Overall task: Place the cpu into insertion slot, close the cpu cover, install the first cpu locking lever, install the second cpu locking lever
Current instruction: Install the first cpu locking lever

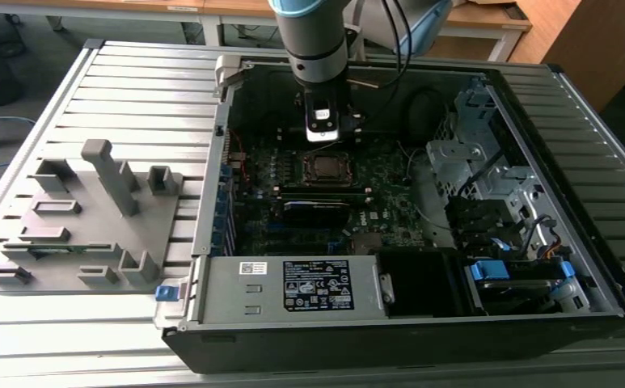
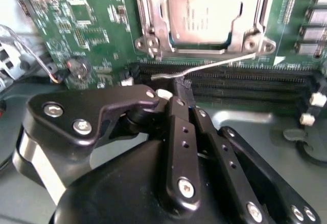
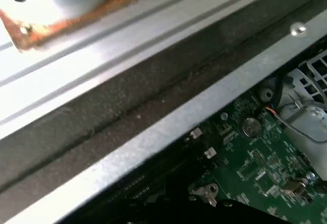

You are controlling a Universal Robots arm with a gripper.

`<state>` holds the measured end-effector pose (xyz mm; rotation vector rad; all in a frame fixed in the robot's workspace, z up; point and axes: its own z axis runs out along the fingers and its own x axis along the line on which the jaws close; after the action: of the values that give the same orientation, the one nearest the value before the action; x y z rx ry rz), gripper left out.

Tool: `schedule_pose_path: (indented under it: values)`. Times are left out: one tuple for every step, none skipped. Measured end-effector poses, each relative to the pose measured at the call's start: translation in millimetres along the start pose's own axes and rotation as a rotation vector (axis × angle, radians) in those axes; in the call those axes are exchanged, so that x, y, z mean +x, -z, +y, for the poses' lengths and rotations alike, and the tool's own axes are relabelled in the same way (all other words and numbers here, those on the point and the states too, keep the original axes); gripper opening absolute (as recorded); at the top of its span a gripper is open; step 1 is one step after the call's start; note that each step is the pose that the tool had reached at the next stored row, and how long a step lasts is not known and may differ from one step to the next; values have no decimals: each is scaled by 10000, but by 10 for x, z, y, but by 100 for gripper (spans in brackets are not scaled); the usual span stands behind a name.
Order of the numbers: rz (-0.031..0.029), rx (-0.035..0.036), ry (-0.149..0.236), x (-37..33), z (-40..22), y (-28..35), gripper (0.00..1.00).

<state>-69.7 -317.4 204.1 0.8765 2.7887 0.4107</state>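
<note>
The likeliest trouble, by judgement, is the lever (image 2: 219, 64) slipping off the gripper (image 2: 182, 87). The lever is a thin, springy wire, and the black fingers are meeting it only at their very ends, close to its bent handle. If the push is running a little off line, the wire could be springing free and flicking upward, or skating past its hook without catching. A second hazard is the tips themselves. They are hanging just over the long black memory slots (image 2: 245, 78), so a slip could be driving them into those slots or scraping the green board (image 2: 87, 15).

The gripper's fingers are sitting narrow, drawn close together, with the tips touching the wire. It cannot be told whether the wire is pinched between them or merely pressed.

The cpu (image 2: 204, 9) is sitting flat in the socket (image 1: 306, 168). The socket is lying toward the board's edge beneath the arm (image 1: 310, 36), inside the open computer case (image 1: 213, 202). The silvery cover (image 2: 153, 27) is lying down around the cpu, framing it. The lever is running tilted along the socket's edge facing the memory slots. The cpu and cover are lying just beyond the gripper, near but apart, with the lever crossing between.
</note>
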Motion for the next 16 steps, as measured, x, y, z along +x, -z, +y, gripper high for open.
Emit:
schedule_pose_path:
  values:
    - [20,-32,-10,-2,-3,1,11]
    - [31,-46,-15,-3,-4,2,11]
    - [34,-52,-19,-3,-4,1,11]
    - [36,-55,-19,-3,-5,1,11]
    - [38,-57,-19,-5,-7,2,11]
    - [40,-60,-19,-6,-8,2,11]
    - [42,-64,-22,-6,-8,2,11]
    - [43,-64,-22,-6,-8,2,11]
    - [43,-65,-22,-6,-8,2,11]
    - [44,-66,-22,-6,-8,3,11]
    - [45,-66,-22,-6,-8,3,11]
    - [49,-69,-23,-6,-8,6,11]
    - [55,-81,-26,-8,-3,19,11]
    - [60,-90,-29,-9,3,36,11]
    - [63,-96,-31,-11,8,52,11]
    - [68,-102,-34,-12,13,66,11]
